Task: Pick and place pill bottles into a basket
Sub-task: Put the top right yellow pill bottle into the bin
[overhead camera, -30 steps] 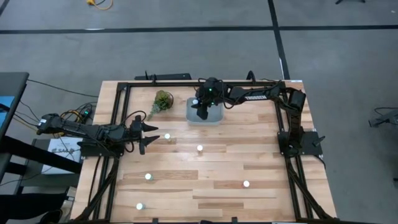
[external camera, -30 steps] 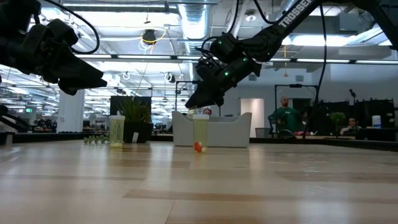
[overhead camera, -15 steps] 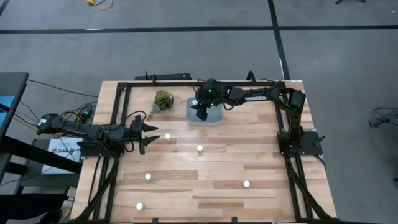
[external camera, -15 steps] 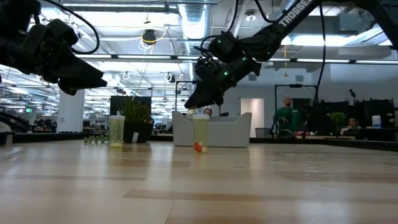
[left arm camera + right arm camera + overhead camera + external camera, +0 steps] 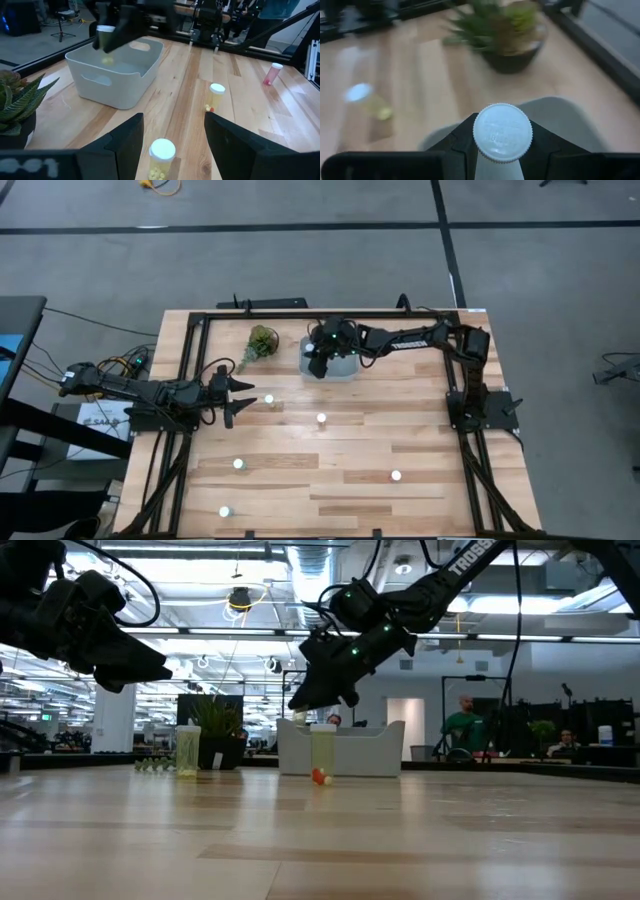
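My right gripper [image 5: 318,363] is shut on a pill bottle [image 5: 104,39] with a white cap [image 5: 502,132]. It holds it partly inside the left part of the pale basket [image 5: 335,366]. My left gripper [image 5: 238,399] is open near the table's left edge. A bottle [image 5: 268,399] stands on its base just ahead of its fingers and also shows in the left wrist view [image 5: 161,159]. Other bottles stand on the table [image 5: 321,418] [image 5: 238,464] [image 5: 396,475]. One more bottle [image 5: 224,511] stands near the front edge. My right gripper pinches the bottle between its two fingers [image 5: 464,137], on the body just under the cap [image 5: 490,162]. The fingers slant down from above. The bottle hangs with its lower end inside the basket, cap up [image 5: 105,29].
A green plant in a pot [image 5: 262,341] stands just left of the basket. Black frame rails [image 5: 190,380] run along the table's edges. Orange pills [image 5: 320,777] lie inside a bottle [image 5: 322,748]. People sit in the room beyond the table [image 5: 460,725].
My right gripper has barely moved with the bottle, staying over the left part of the basket at the same height. The bottle stays held, with its lower end inside the basket.
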`<action>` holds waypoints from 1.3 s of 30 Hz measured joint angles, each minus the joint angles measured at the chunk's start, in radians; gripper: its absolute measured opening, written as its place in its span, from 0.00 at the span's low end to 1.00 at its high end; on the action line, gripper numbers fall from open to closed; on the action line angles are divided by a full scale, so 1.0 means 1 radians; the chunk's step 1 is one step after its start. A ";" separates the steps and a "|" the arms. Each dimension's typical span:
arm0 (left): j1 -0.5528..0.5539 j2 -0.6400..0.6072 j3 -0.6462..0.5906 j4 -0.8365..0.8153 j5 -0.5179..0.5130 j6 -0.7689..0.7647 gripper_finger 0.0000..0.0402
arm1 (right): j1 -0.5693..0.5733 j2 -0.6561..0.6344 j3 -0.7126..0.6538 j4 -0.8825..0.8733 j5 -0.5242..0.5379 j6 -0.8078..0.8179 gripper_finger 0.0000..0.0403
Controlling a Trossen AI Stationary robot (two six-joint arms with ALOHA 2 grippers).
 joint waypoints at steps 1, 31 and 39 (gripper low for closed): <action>0.000 0.000 0.000 0.000 0.000 0.005 0.50 | -0.007 0.000 0.000 -0.001 0.017 0.004 0.26; 0.000 0.000 0.000 0.000 0.010 0.021 0.50 | -0.011 0.127 0.060 -0.051 0.041 -0.038 0.29; 0.000 0.000 0.000 0.000 0.010 0.021 0.50 | -0.011 0.127 0.060 -0.050 0.041 -0.039 0.45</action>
